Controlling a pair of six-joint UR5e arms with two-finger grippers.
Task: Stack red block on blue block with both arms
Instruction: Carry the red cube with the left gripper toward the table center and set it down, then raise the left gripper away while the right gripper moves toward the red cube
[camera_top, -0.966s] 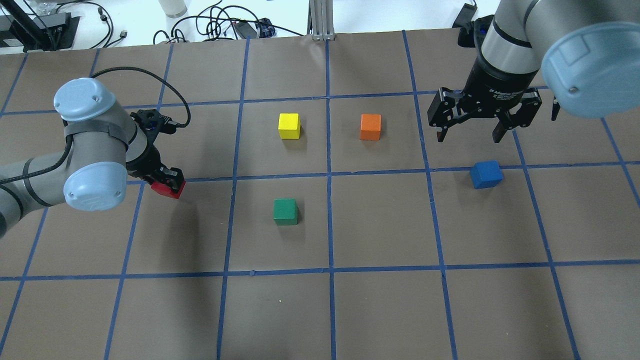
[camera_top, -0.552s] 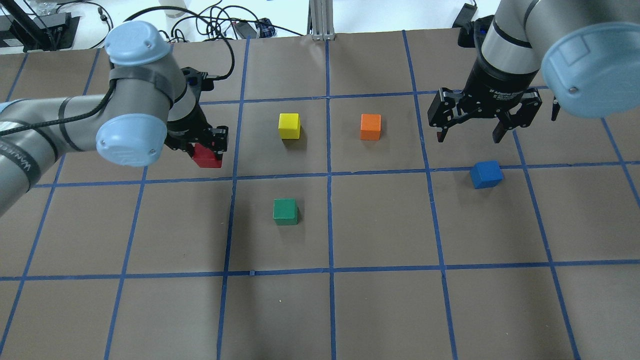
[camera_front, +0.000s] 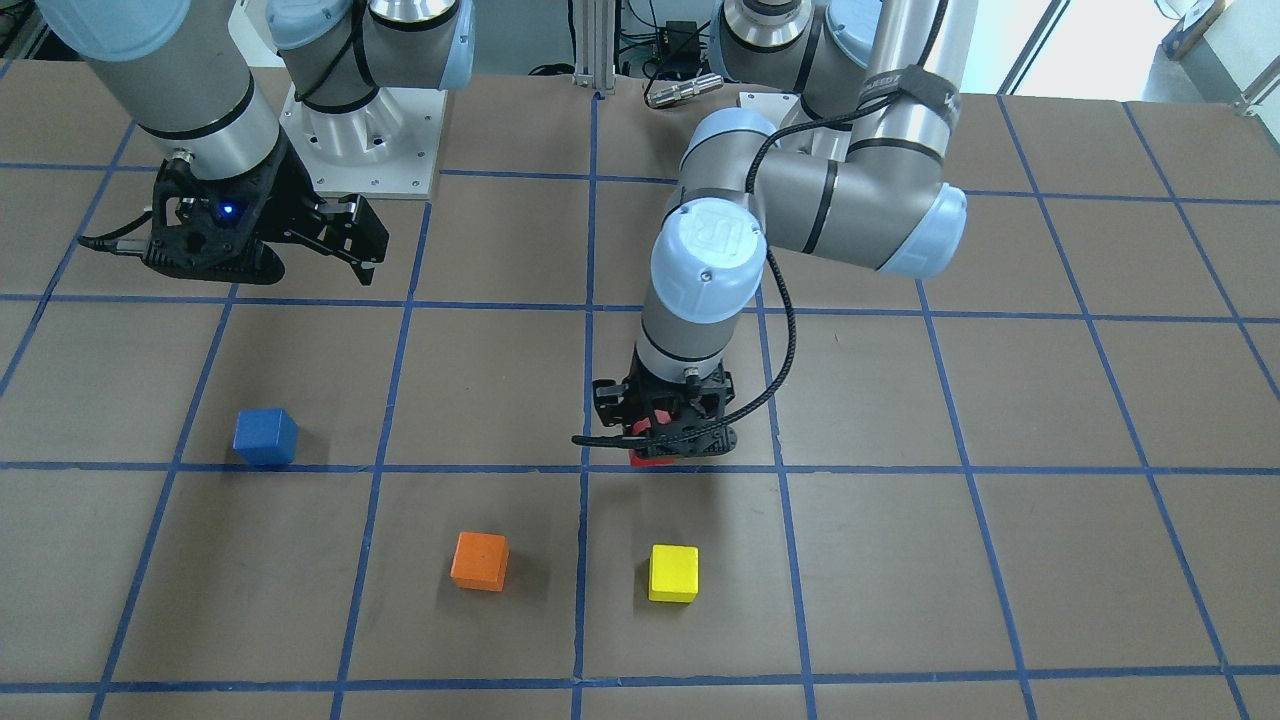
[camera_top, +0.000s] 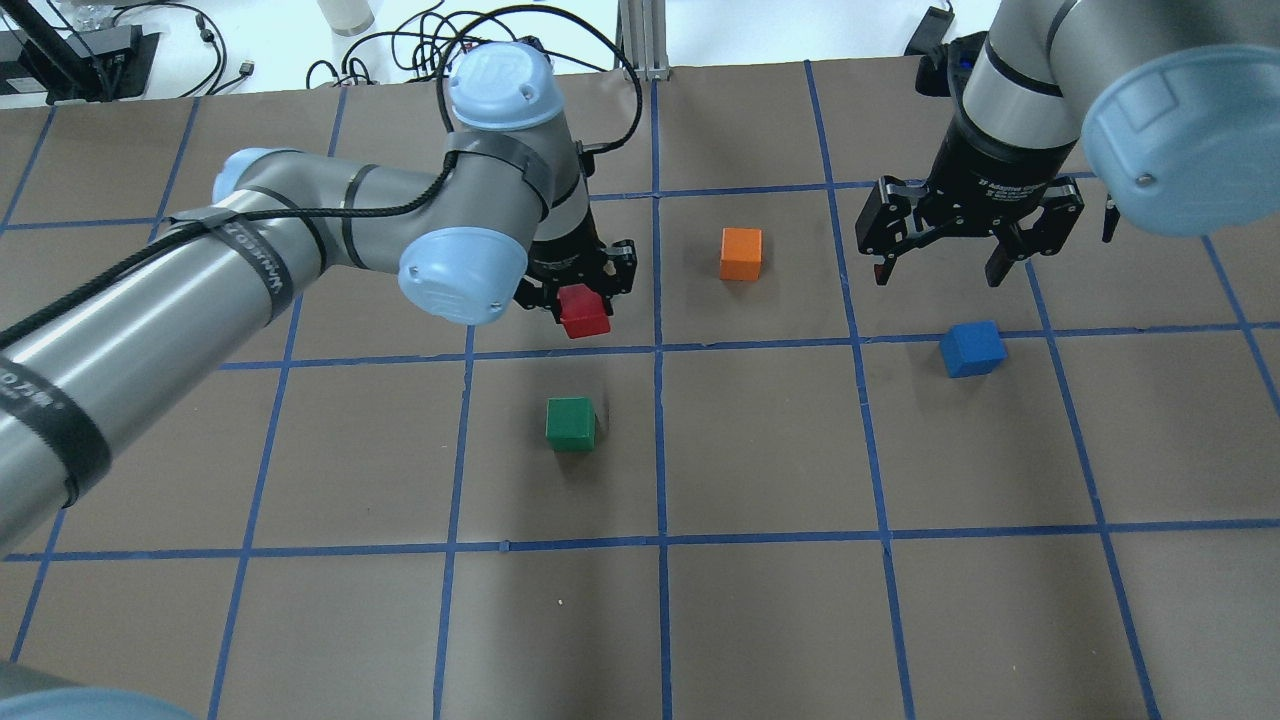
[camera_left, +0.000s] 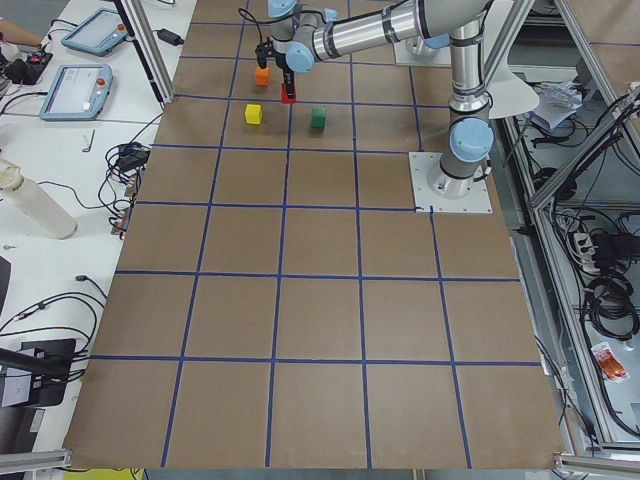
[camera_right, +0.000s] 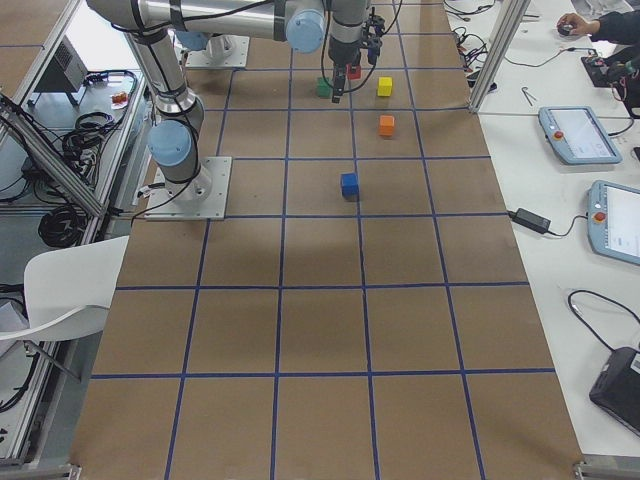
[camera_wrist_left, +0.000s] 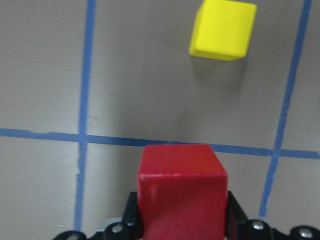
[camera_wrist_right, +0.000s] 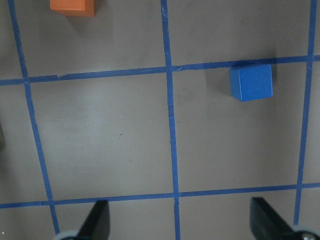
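The left pincer (camera_top: 581, 296) points down, clamped on the red block (camera_top: 585, 313); the right pincer (camera_top: 938, 270) hangs spread wide.

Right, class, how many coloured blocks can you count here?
5: red in the left gripper, green near the robot, yellow and orange farther out, blue by the right gripper. The right side view shows all.

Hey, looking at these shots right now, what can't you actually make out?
The yellow block: hidden in the overhead view behind the left arm.
The green block: hidden in the front-facing view, also behind that arm.
The red block: only a sliver shows under the left tool in the front-facing view.
The right tool: its fingers are cut off by the bottom edge of its wrist view.
Side views: blocks too small to judge the grip.
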